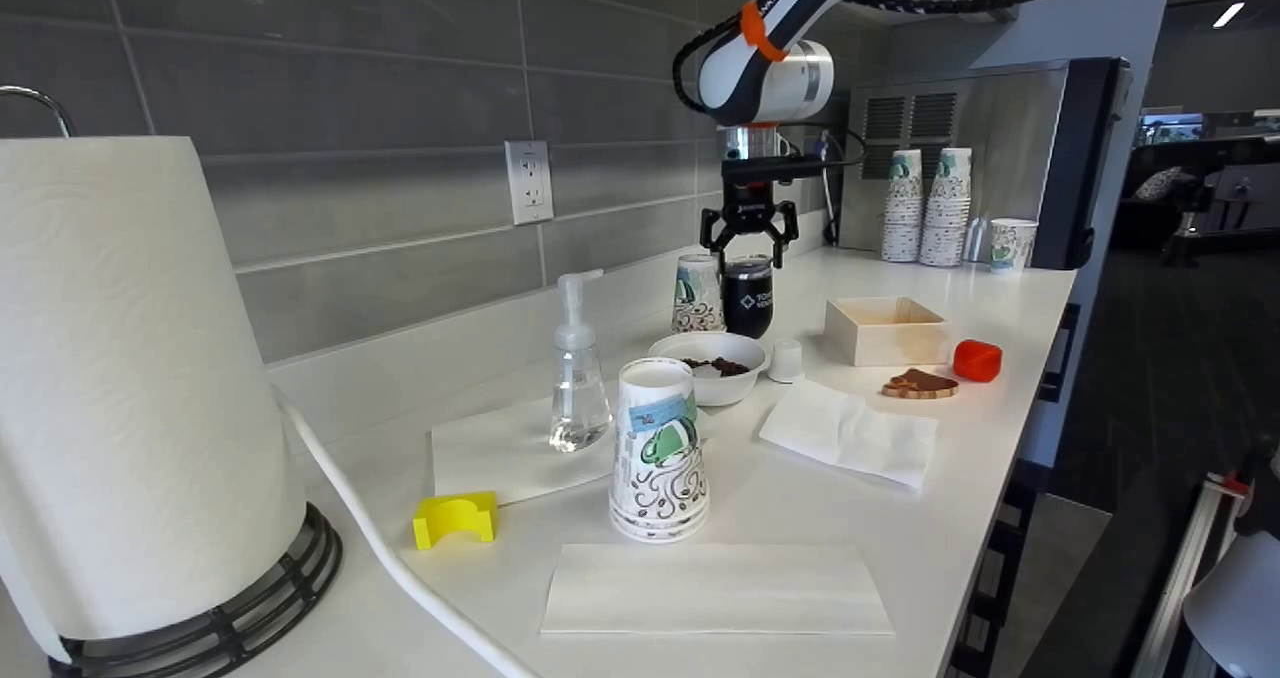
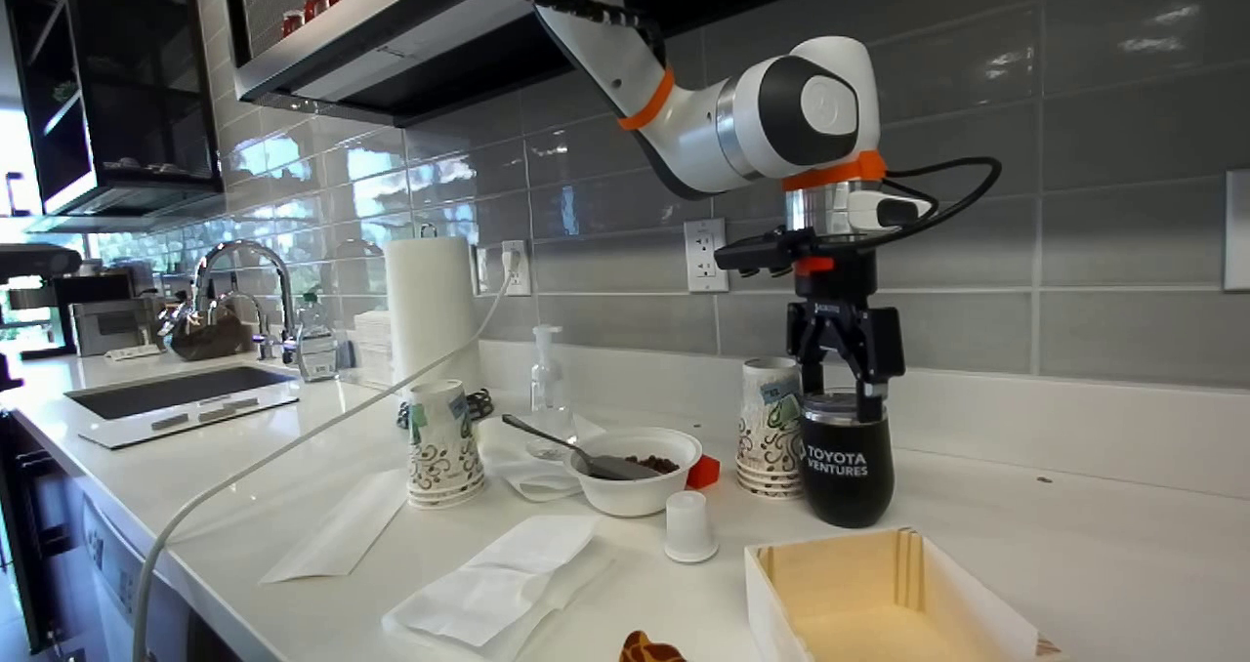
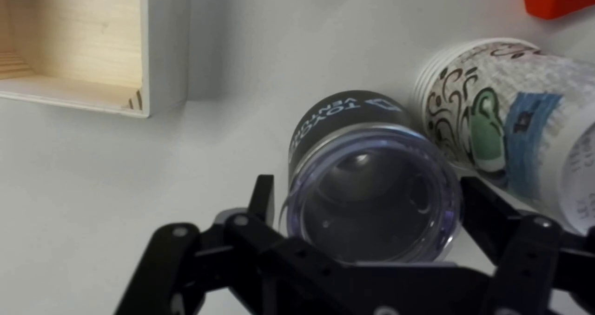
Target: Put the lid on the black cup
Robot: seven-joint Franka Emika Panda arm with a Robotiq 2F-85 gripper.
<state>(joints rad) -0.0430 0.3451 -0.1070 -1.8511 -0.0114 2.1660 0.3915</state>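
The black cup [image 1: 747,308] stands upright on the counter near the wall. It shows pale lettering in an exterior view [image 2: 848,476] and in the wrist view [image 3: 341,113]. A clear round lid [image 3: 372,203] lies over the cup's mouth; its left edge sticks out a little past the cup's rim. I cannot tell whether it is pressed fully down. My gripper [image 3: 367,182] points down with its fingers on either side of the lid. A gap shows at the left finger; the right finger is close to or touching the lid. The gripper also shows in both exterior views [image 1: 750,261] [image 2: 842,400].
A stack of patterned paper cups [image 2: 770,428] stands right beside the black cup. A wooden box [image 1: 886,333], a small white cup [image 2: 689,525] and a white bowl [image 2: 630,491] with a spoon are nearby. Another paper cup stack [image 1: 660,458] and a soap bottle [image 1: 578,398] stand farther off.
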